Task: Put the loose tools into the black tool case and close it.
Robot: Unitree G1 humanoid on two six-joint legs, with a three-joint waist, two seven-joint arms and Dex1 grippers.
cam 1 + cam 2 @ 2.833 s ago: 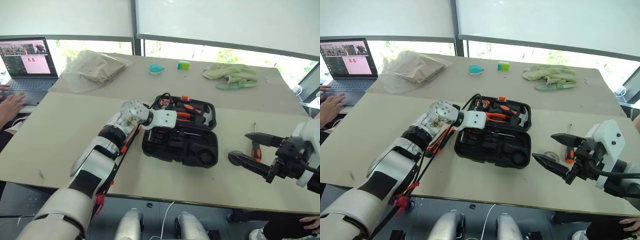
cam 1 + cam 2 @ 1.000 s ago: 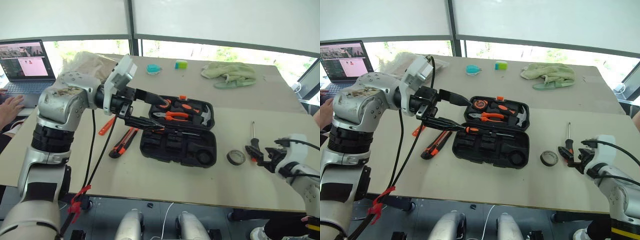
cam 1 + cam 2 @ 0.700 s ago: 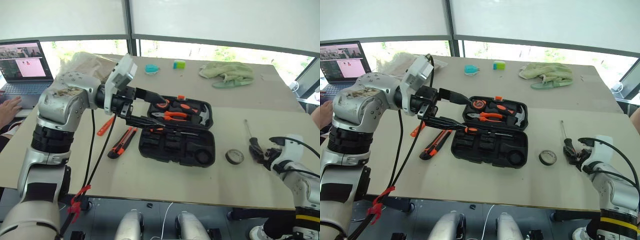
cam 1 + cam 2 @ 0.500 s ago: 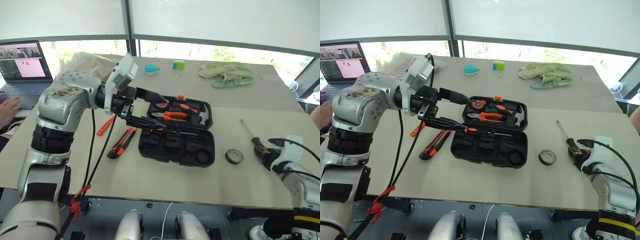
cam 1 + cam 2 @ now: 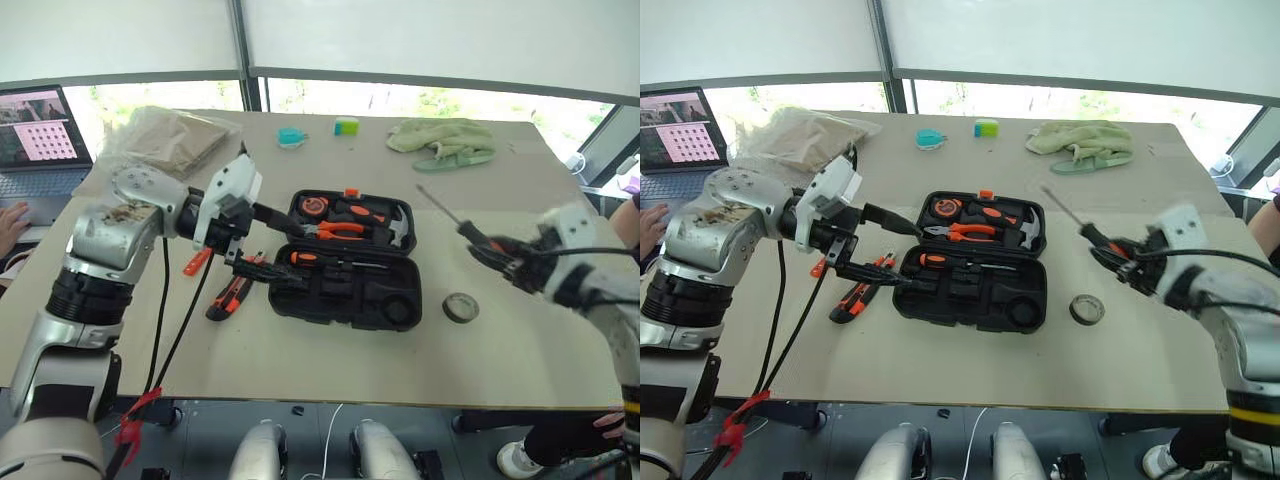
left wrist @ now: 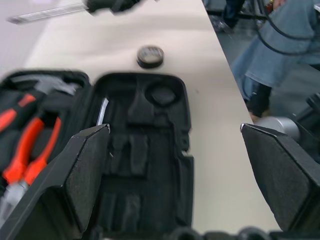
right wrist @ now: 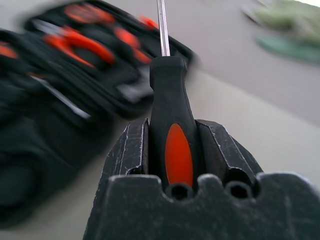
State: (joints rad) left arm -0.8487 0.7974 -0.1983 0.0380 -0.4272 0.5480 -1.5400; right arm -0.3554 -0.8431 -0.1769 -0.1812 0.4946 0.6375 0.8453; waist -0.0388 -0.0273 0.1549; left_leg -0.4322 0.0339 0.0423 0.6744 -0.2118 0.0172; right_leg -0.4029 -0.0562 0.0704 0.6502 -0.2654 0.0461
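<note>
Slim screwdriver (image 7: 172,135) pinched in the right pincer (image 7: 172,150)

Its black-and-orange handle is clamped; the left pincer (image 6: 175,170) is spread above the moulded black case (image 5: 345,285).

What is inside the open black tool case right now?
The far half of the tool case holds pliers, a hammer and a tape measure. The near half shows one slim screwdriver and empty slots; the left claw covers its left edge.

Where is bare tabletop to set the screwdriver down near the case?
Bare table runs along the near edge in front of the black tool case, and between case and tape roll. Crowded: left of the case, where the utility knife and left gripper sit.
</note>
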